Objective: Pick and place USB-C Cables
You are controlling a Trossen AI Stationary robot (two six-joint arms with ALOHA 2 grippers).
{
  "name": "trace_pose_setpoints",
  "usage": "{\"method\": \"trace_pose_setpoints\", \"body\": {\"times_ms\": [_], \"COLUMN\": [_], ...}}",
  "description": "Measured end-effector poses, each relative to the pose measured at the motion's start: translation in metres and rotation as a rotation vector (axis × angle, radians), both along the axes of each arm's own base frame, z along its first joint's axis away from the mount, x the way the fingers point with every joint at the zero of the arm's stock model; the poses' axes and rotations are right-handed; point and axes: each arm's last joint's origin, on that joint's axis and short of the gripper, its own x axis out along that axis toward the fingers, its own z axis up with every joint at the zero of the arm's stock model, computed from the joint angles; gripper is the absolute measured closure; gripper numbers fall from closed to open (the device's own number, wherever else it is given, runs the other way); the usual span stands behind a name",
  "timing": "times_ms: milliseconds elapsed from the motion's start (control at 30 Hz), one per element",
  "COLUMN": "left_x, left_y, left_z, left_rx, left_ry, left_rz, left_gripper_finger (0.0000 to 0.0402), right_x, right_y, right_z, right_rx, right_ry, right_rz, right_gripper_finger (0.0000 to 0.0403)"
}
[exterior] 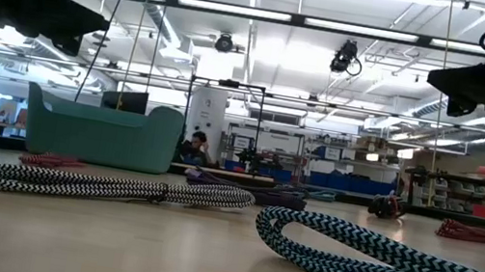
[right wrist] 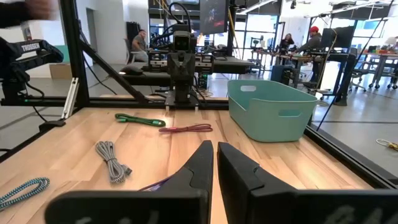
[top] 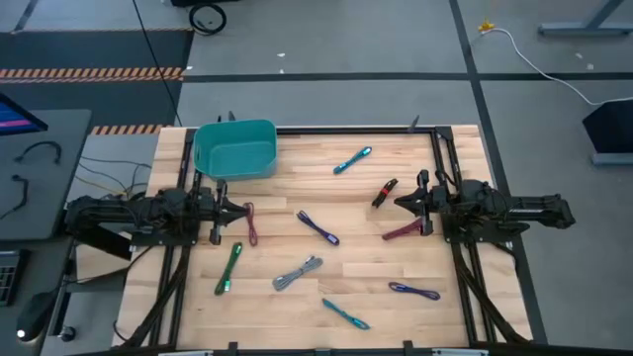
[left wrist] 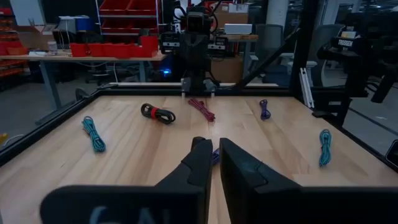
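Several short cable bundles lie flat on the wooden table (top: 326,198): teal (top: 352,160), black-red (top: 385,192), maroon (top: 404,231), purple (top: 317,226), a second maroon (top: 251,224), green (top: 228,268), grey (top: 298,273), another teal (top: 344,313) and another purple (top: 414,291). The teal bin (top: 235,148) stands at the far left. My left gripper (top: 242,210) hovers shut over the table's left side, just beyond the second maroon cable. My right gripper (top: 401,203) hovers shut on the right, between the black-red and maroon cables. Both are above the table in the low view.
Black frame rails (top: 442,168) run along the table's edges. The bin (right wrist: 273,109) stands close to the left arm's base. In the low view the grey (exterior: 117,187) and teal (exterior: 380,255) cables lie nearest the near edge. Bare wood shows at the table's middle.
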Motion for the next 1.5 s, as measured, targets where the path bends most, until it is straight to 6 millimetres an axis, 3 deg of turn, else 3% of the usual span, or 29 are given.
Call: {"method": "trace_pose_setpoints", "body": {"times_ms": [567, 667, 867, 1000, 1233, 1367, 1500], "left_x": [0.0, -0.001, -0.008, -0.004, 0.035, 0.074, 0.115], "left_y": [0.0, 0.001, 0.006, 0.005, 0.007, 0.01, 0.015], "left_z": [0.001, 0.012, 0.042, 0.056, 0.095, 0.108, 0.109], "left_rx": [0.004, 0.037, -0.149, -0.086, -0.148, -0.123, -0.082], "left_ry": [-0.011, -0.125, -0.453, -0.435, -0.191, 0.021, 0.192], "left_rz": [0.0, 0.037, 0.153, 0.168, 0.229, 0.274, 0.291], "left_gripper_finger": [0.0364, 0.0363, 0.0366, 0.0372, 0.0387, 0.0397, 0.0393], "right_x": [0.0, 0.0, 0.0, 0.0, 0.0, 0.0, 0.0], "right_y": [0.0, 0.0, 0.0, 0.0, 0.0, 0.0, 0.0], "right_z": [0.0, 0.0, 0.0, 0.0, 0.0, 0.0, 0.0], "right_rx": [0.0, 0.0, 0.0, 0.0, 0.0, 0.0, 0.0], "right_ry": [0.0, 0.0, -0.001, -0.001, -0.001, -0.001, 0.0], "right_rz": [0.0, 0.0, 0.0, 0.0, 0.0, 0.0, 0.0], "right_gripper_finger": [0.0373, 0.0373, 0.0373, 0.0373, 0.0373, 0.0373, 0.0373]}}
